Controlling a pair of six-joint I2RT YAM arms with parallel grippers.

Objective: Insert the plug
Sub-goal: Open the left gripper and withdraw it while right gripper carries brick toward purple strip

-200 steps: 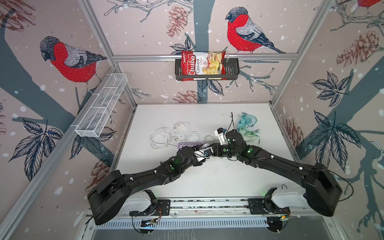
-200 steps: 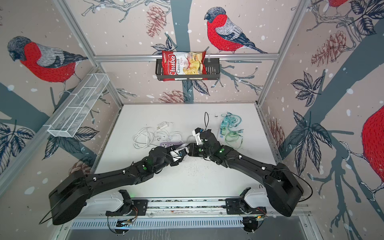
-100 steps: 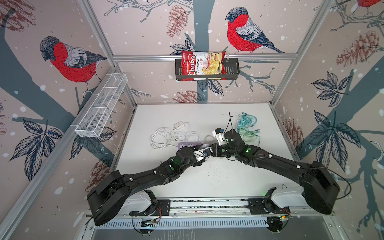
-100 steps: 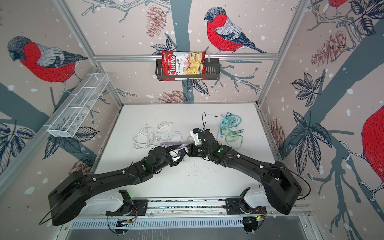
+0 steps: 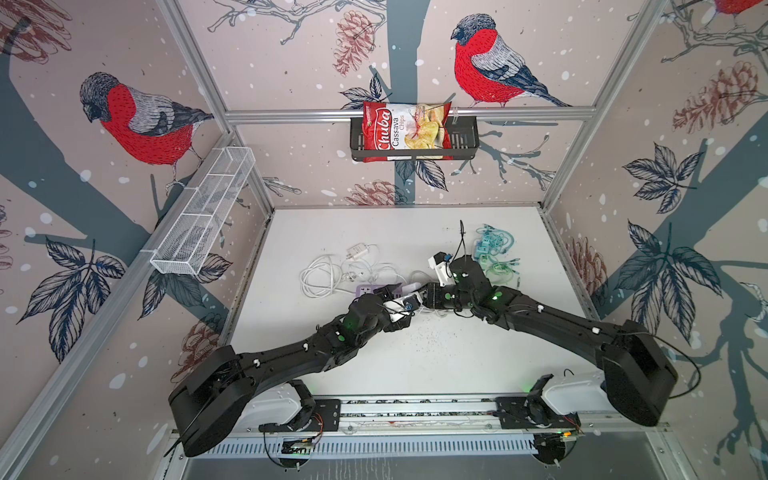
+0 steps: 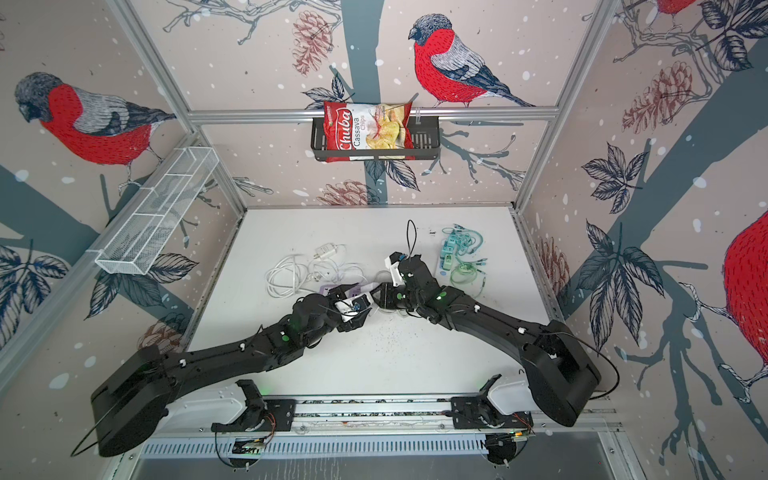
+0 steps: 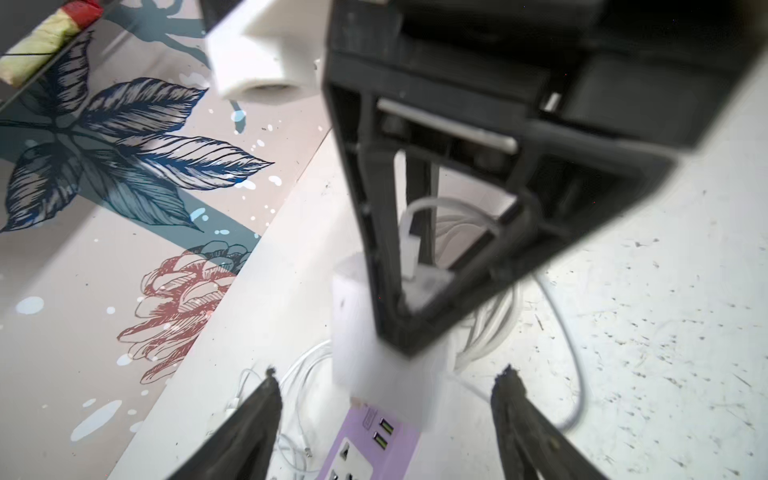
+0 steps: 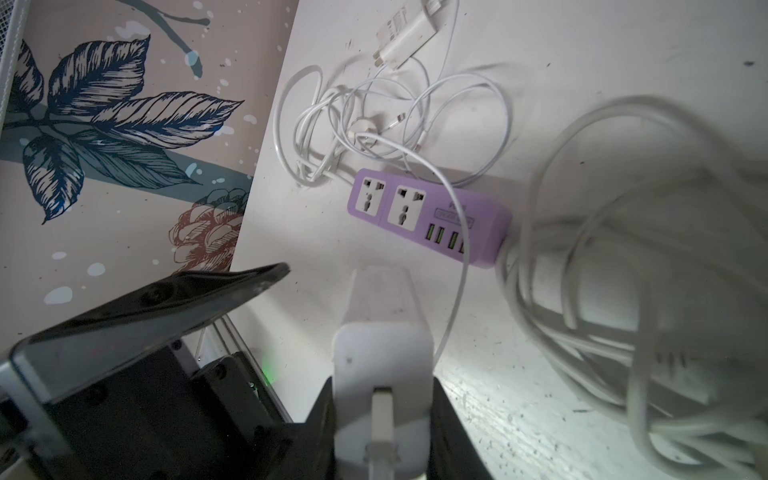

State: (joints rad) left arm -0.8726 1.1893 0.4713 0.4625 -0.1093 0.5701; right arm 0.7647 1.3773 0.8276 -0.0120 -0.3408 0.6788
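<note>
Purple strip (image 8: 428, 216) sockets and gripped plug (image 8: 382, 353) plain from right wrist; half-hidden overhead

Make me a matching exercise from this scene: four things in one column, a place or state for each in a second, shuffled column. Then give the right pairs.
Column A
1. white charger plug
2. purple power strip
3. chips bag
4. left gripper

Column B
a. open, gripping nothing
b. in the black basket on the back wall
c. clamped in the right gripper
d. lying on the table, both sockets empty

Pairs: 1-c, 2-d, 3-b, 4-a
</note>
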